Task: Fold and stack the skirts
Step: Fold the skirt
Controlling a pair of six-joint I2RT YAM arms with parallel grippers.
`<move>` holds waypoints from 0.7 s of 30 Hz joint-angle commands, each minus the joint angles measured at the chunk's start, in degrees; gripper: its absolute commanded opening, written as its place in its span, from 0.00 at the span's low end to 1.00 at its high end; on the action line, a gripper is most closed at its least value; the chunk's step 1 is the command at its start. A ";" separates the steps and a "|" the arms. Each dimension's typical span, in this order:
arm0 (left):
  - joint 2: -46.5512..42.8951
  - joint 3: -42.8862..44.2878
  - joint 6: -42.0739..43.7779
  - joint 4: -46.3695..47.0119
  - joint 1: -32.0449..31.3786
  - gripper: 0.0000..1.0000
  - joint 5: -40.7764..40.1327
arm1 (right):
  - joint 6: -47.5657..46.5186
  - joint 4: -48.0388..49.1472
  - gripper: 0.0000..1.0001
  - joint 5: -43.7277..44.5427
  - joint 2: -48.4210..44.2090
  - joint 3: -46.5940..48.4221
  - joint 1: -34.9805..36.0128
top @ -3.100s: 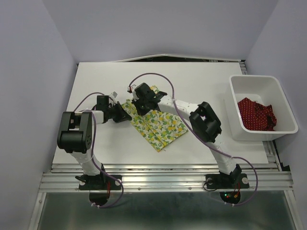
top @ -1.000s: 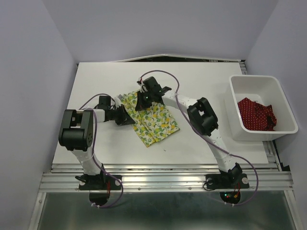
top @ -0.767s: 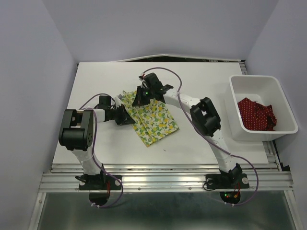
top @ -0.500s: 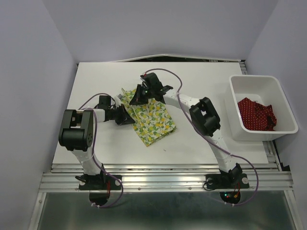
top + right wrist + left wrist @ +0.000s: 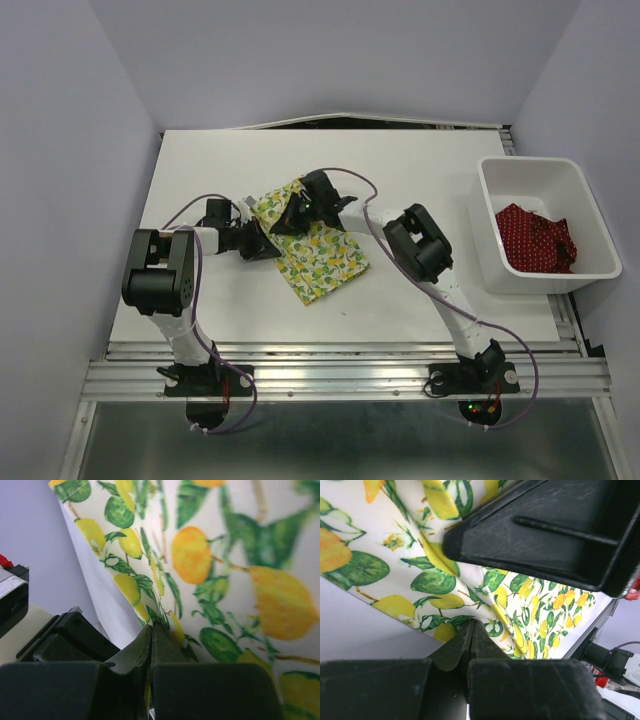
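Note:
The lemon-print skirt [image 5: 325, 258] lies partly folded on the white table, its far left corner [image 5: 272, 198] lifted off the surface. My left gripper [image 5: 263, 242] is shut on the skirt's left edge; in the left wrist view its tips [image 5: 471, 626] pinch the lemon cloth [image 5: 370, 555]. My right gripper [image 5: 293, 213] is shut on the raised part, and its tips [image 5: 151, 629] clamp the cloth [image 5: 225, 555]. The two grippers are close together. The red dotted skirt [image 5: 535, 240] lies crumpled in the bin.
The white plastic bin [image 5: 545, 165] stands at the table's right edge. The right gripper's black body [image 5: 545, 525] is just right of the left gripper. Bare table lies left of, behind and in front of the lemon skirt.
The right gripper has drawn its held edge left and up, so a flap of the lemon skirt now stands raised near the left gripper. The left arm has stayed put.

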 commanded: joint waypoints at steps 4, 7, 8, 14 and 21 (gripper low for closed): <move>-0.62 0.03 1.81 -1.41 0.01 0.00 -4.40 | 10.73 10.56 0.01 -2.31 -0.14 -4.24 0.00; -0.71 0.03 1.81 -1.50 0.01 0.00 -4.32 | 15.04 13.36 0.01 -1.87 -0.57 -5.02 0.00; -0.71 0.03 1.89 -1.50 0.01 0.00 -4.40 | 16.01 14.15 0.01 -1.78 -0.84 -5.37 0.00; -0.97 -0.06 1.98 -1.76 0.01 0.00 -4.58 | 21.20 21.01 0.01 0.07 -0.67 -8.01 0.00; -1.59 0.03 1.90 -1.94 0.01 0.00 -4.23 | 24.88 26.17 0.01 1.38 1.27 -13.63 0.00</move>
